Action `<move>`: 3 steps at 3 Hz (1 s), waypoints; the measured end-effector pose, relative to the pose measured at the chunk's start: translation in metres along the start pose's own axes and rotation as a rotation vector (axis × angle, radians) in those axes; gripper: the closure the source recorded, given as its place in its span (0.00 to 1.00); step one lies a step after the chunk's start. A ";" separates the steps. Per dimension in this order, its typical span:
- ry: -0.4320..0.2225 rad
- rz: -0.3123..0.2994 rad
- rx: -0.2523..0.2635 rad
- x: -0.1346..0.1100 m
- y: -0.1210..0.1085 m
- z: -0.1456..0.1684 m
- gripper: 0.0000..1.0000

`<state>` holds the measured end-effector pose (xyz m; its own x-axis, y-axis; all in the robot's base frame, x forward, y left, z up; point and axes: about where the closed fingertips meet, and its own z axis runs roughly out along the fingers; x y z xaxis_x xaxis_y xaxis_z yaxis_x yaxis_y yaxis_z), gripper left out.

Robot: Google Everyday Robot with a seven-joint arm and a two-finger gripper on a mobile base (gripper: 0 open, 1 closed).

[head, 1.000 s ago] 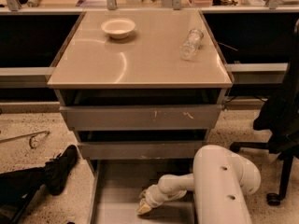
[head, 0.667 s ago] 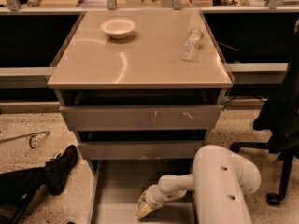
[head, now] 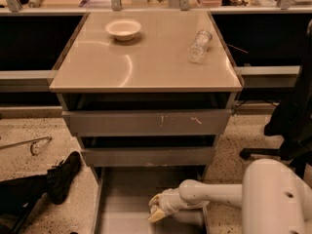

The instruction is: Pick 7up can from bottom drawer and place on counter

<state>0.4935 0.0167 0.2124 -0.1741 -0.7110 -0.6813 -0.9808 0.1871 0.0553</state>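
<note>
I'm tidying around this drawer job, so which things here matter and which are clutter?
Job: glossy beige counter slab; shallow grey metal bottom drawer; gripper, low inside that drawer. 7up can partly visible between the gripper's fingers.
Lying about: round white bowl; clear plastic bottle, on its side; black shoe.

A pale bowl (head: 123, 29) stood at the rear left of the bench (head: 146, 69). A clear plastic bottle (head: 200, 45) lay on its side at the rear right, well apart. A black shoe (head: 62, 177) lay on the speckled floor (head: 246, 133), left of the gripper (head: 157, 207) low in frame.
</note>
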 end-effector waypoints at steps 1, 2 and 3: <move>-0.029 -0.058 0.050 -0.038 0.005 -0.050 1.00; -0.029 -0.058 0.050 -0.038 0.005 -0.050 1.00; -0.039 -0.085 0.068 -0.060 0.009 -0.070 1.00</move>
<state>0.4890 0.0136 0.3049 -0.0853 -0.6998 -0.7092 -0.9834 0.1736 -0.0529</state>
